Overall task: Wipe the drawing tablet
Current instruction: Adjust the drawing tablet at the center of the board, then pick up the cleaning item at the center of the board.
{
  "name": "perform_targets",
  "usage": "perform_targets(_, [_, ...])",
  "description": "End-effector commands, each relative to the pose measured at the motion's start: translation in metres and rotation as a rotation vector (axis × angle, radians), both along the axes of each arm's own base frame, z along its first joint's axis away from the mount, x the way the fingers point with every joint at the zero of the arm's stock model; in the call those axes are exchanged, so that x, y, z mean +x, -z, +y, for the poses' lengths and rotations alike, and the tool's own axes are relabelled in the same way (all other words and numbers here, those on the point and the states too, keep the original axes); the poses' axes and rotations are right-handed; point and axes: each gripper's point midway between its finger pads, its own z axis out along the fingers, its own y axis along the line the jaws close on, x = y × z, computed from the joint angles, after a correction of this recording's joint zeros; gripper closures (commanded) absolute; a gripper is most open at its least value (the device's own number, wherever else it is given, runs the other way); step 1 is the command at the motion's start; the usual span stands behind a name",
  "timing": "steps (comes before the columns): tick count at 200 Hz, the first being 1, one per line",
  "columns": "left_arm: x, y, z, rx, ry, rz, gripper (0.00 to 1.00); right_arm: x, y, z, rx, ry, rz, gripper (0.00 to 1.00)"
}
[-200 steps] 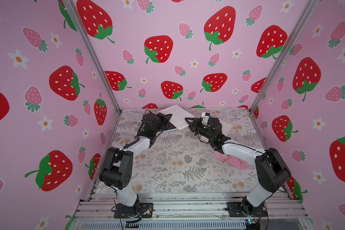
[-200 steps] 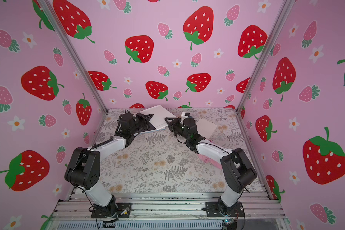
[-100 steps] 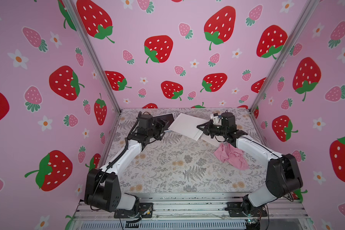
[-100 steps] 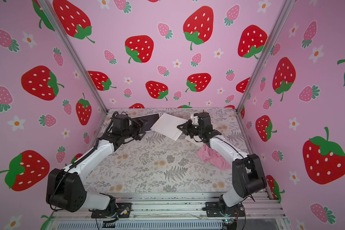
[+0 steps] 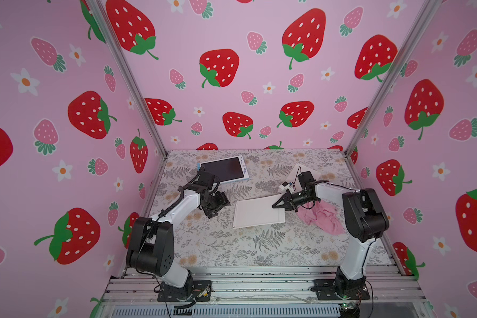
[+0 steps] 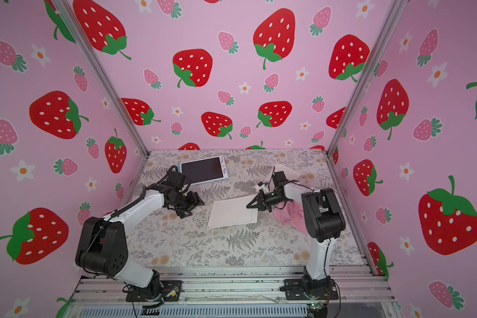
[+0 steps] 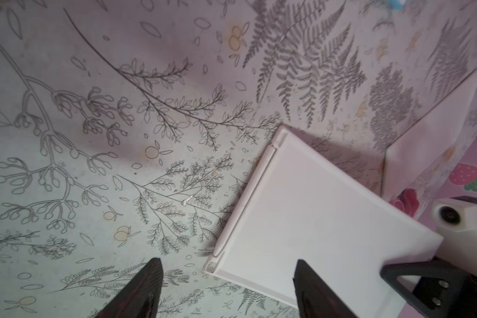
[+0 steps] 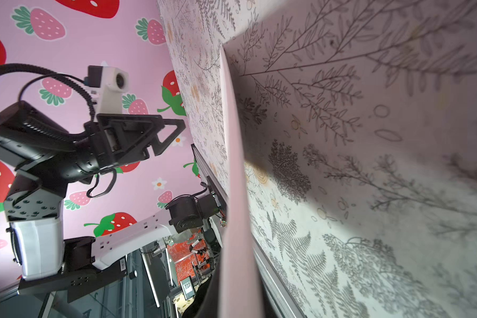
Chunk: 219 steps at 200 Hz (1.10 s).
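Near to far: the left gripper [image 5: 218, 209] was wide open and empty, its fingertips aimed at the white panel [image 5: 259, 213], close to its edge but not touching. The right gripper [image 5: 275, 205] was clamped tight on the panel's opposite corner. Its wrist view showed the panel edge-on between the jaws, the gripped corner up off the table [image 5: 232, 247] with a shadow under it. Couldn't tell whether the low edge was resting.

Just behind the right gripper, beside that forearm, the pink cloth [image 5: 322, 217] sat crumpled with nothing holding it. Beyond the left gripper, just past its wrist, the drawing tablet [image 5: 223, 170] lay flat with its dark screen up, well apart from the right gripper. Marks on the screen were too small to make out.

Change: a second earlier both grippers were up at the far side with the panel raised between them, over the tablet's spot. Since then the left one let go, opened and pulled back, and the right one brought the panel toward the middle alone. The screen was now uncovered.

My read: uncovering looked done, wiping not started. The right arm needed to set the panel down clear of the tablet, then one arm had to pick up the cloth, which was closest to the right. The left arm was free and nearest the tablet, so it could steady it.
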Motion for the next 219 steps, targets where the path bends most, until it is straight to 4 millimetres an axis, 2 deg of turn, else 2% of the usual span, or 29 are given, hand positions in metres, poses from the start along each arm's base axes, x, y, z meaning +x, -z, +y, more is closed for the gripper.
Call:
perform_targets(1, [-0.002, 0.008, 0.000, 0.006, 0.031, 0.009, 0.25, -0.012, 0.020, -0.012, -0.073, -0.029, 0.060, 0.84])
perform_targets(12, [0.000, 0.012, -0.001, 0.012, 0.035, 0.012, 0.25, -0.014, 0.028, -0.017, -0.106, -0.029, 0.066, 0.71])
perform_targets(32, [0.003, 0.016, -0.002, 0.018, 0.040, 0.019, 0.25, -0.012, 0.037, -0.029, -0.194, -0.014, 0.056, 0.59])
perform_targets(59, [0.007, 0.018, -0.005, 0.017, 0.050, 0.020, 0.25, -0.003, 0.035, -0.044, -0.315, 0.011, 0.001, 0.49])
perform_targets(77, [0.011, 0.019, -0.008, 0.002, 0.054, 0.014, 0.25, 0.005, 0.029, -0.057, -0.421, 0.033, -0.056, 0.49])
perform_targets(80, [0.012, 0.019, -0.009, -0.001, 0.054, 0.012, 0.25, 0.006, 0.029, -0.061, -0.447, 0.039, -0.067, 0.45])
perform_targets(87, [0.013, 0.019, -0.010, -0.009, 0.057, 0.006, 0.25, 0.010, 0.025, -0.069, -0.506, 0.060, -0.095, 0.44])
perform_targets(98, [0.015, 0.019, -0.014, -0.026, 0.070, -0.001, 0.26, 0.015, 0.016, -0.085, -0.599, 0.114, -0.155, 0.44])
perform_targets(106, [0.017, 0.019, -0.016, -0.035, 0.079, -0.003, 0.26, 0.020, 0.011, -0.104, -0.702, 0.186, -0.209, 0.44])
perform_targets(130, [0.019, 0.023, -0.019, -0.037, 0.103, 0.004, 0.27, 0.020, -0.013, -0.166, -0.917, 0.548, -0.400, 0.41])
perform_targets(145, [0.021, 0.026, -0.020, -0.040, 0.118, 0.006, 0.28, 0.009, -0.017, -0.199, -0.990, 0.745, -0.484, 0.33])
perform_targets(165, [0.021, 0.031, -0.023, -0.037, 0.133, 0.018, 0.28, -0.012, -0.005, -0.233, -1.118, 0.890, -0.446, 0.21])
perform_targets(176, [0.022, 0.034, -0.023, -0.034, 0.140, 0.024, 0.29, -0.016, 0.004, -0.238, -1.143, 0.901, -0.417, 0.16])
perform_targets(197, [0.024, 0.039, -0.024, -0.030, 0.151, 0.037, 0.31, -0.011, 0.017, -0.239, -1.168, 0.877, -0.380, 0.14])
perform_targets(219, [0.026, 0.038, -0.028, -0.039, 0.164, 0.037, 0.33, 0.002, 0.019, -0.248, -1.154, 0.918, -0.388, 0.12])
